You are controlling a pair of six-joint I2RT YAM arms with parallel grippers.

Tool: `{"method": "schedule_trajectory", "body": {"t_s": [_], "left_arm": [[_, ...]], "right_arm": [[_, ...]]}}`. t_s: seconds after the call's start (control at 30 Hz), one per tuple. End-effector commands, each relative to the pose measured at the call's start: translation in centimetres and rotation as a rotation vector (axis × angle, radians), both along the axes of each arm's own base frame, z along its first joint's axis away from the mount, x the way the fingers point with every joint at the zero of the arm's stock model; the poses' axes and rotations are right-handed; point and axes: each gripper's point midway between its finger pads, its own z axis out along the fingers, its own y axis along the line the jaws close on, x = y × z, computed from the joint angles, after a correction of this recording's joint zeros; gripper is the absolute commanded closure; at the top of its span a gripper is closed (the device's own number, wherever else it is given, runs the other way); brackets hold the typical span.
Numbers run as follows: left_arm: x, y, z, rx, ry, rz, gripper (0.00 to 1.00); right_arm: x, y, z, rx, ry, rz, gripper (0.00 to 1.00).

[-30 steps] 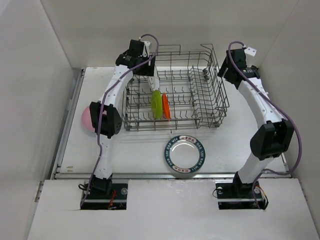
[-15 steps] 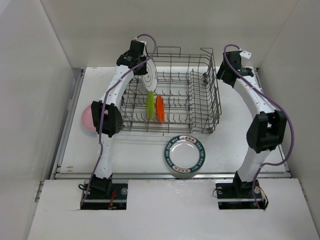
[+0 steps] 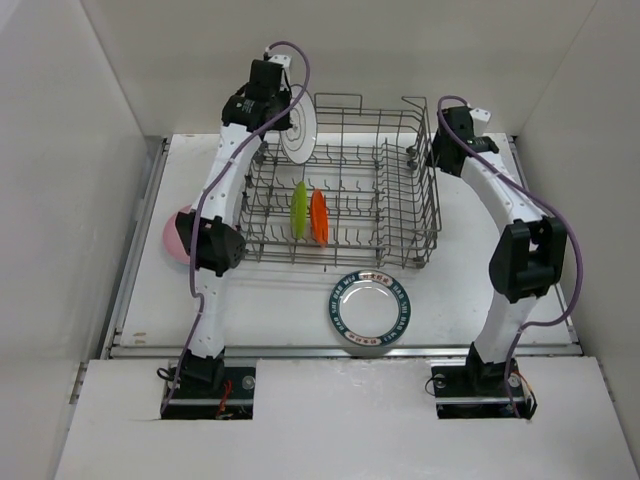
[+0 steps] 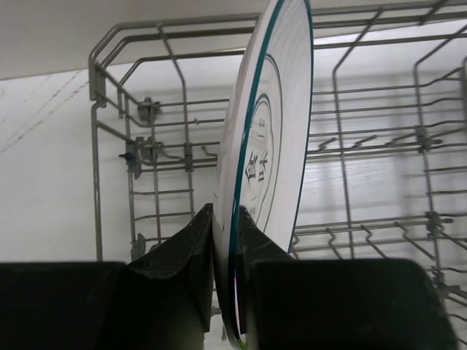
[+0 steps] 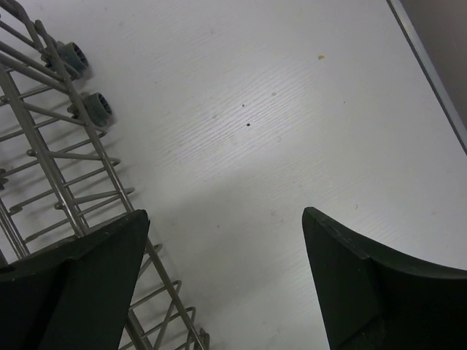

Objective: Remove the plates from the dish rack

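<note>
A white plate [image 3: 299,136] was clamped edgewise in the left pincer [image 4: 226,219] and had been lifted above the far-left corner of the rack [image 3: 426,200], nearly unloaded, while the right pincer [image 5: 222,281] was held apart beside it.

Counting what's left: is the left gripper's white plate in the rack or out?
Out of its slot: the left gripper holds the white plate upright by its rim above the dish rack tines; past the walls, cannot tell.

Rack [image 3: 380,258] ctr blocked: lime plate [image 3: 299,209], orange plate [image 3: 319,216]; rt half free
</note>
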Motion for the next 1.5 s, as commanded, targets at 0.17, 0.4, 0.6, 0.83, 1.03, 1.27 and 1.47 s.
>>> {"method": "schedule_trajectory", "body": {"t_s": [0.17, 0.4, 0.6, 0.83, 1.03, 1.27, 1.47], "left_arm": [[-4.7, -1.6, 15.4, -0.143, -0.312, -0.064, 1.00], [-10.5, -1.2, 18.1, -0.190, -0.276, -0.190, 1.00], [-20.4, -3.9, 15.4, -0.308, -0.036, -0.564, 1.00], [-32.2, -6.0, 11.8, -0.458, 0.220, -0.995, 1.00], [-37.2, -5.0, 7.8, -0.401, 0.361, -1.084, 1.00], [-39.3, -3.9, 5.7, -0.365, 0.401, -1.089, 1.00], [-41.8, -3.8, 6.8, -0.406, 0.374, -1.177, 1.00]], "right_arm": [[-1.9, -0.4, 8.4, -0.012, -0.169, -0.005, 0.09], [-5.9, -0.7, 16.0, -0.060, -0.326, -0.028, 0.09], [-11.4, 10.7, 20.1, 0.175, -0.426, 0.595, 0.12], [-20.3, 21.1, 16.7, 0.371, -0.311, 1.065, 0.26], [-26.5, 24.7, 13.9, 0.476, -0.224, 1.219, 0.26], [-29.9, 27.6, 11.3, 0.591, -0.169, 1.244, 0.39], [-30.9, 29.9, 11.0, 0.656, -0.171, 1.253, 0.55]]}}
